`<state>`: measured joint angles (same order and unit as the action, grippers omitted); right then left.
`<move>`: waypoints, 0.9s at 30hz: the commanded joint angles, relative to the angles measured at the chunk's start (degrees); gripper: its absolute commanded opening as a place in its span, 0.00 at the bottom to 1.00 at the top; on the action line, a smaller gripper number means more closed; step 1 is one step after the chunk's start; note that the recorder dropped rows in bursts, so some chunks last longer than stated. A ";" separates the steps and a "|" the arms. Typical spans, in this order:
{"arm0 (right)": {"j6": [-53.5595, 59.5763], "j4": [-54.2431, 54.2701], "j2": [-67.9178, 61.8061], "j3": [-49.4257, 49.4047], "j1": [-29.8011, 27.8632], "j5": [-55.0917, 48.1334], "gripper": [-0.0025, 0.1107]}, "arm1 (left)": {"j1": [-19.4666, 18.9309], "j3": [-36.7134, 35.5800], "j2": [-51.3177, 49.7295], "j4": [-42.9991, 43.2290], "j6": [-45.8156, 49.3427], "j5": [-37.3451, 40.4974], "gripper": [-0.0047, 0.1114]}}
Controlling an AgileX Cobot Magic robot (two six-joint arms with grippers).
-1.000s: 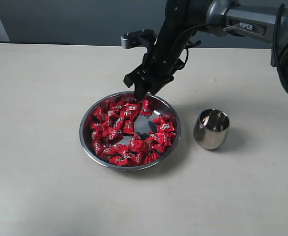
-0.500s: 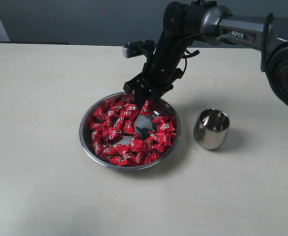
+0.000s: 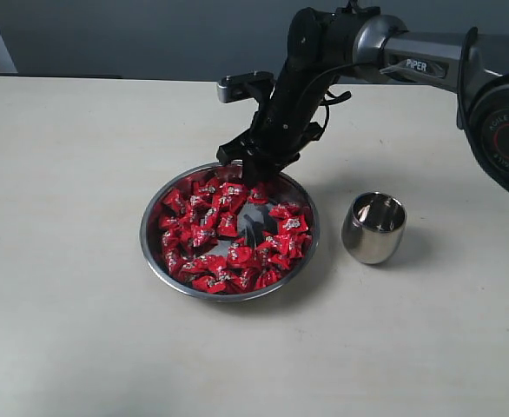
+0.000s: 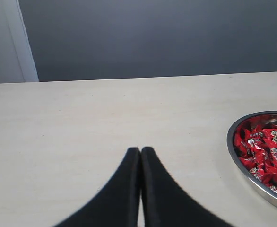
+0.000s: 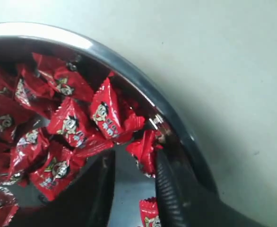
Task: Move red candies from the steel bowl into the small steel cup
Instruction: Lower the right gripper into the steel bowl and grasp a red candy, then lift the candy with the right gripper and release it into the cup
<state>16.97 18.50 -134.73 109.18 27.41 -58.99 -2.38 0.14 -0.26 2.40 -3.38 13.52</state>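
Red candies (image 3: 228, 228), looking light and slippery, lay in the steel bowl (image 3: 228, 298), and the half-open right gripper (image 5: 134, 163) stood around one at the far rim, not squeezing yet, probably best pinched across its fat middle.

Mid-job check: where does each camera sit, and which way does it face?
Exterior: off the arms, raised, looking down at the table: steel bowl of red candies, small steel cup, right arm.
Left wrist: low over the table, facing across it to a grey wall; shut jaws show.
Right wrist: close above the bowl, facing into it; open jaws flank one candy.
Shared: all three show bowl and candies.
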 commanded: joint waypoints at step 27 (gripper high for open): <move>0.95 0.02 4.61 0.29 0.01 -1.84 0.02 | 0.35 -0.14 0.26 0.02 -0.13 -0.23 0.04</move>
<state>17.26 18.51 -132.61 109.18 27.62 -60.36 -2.38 0.14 -0.26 2.40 -3.38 13.52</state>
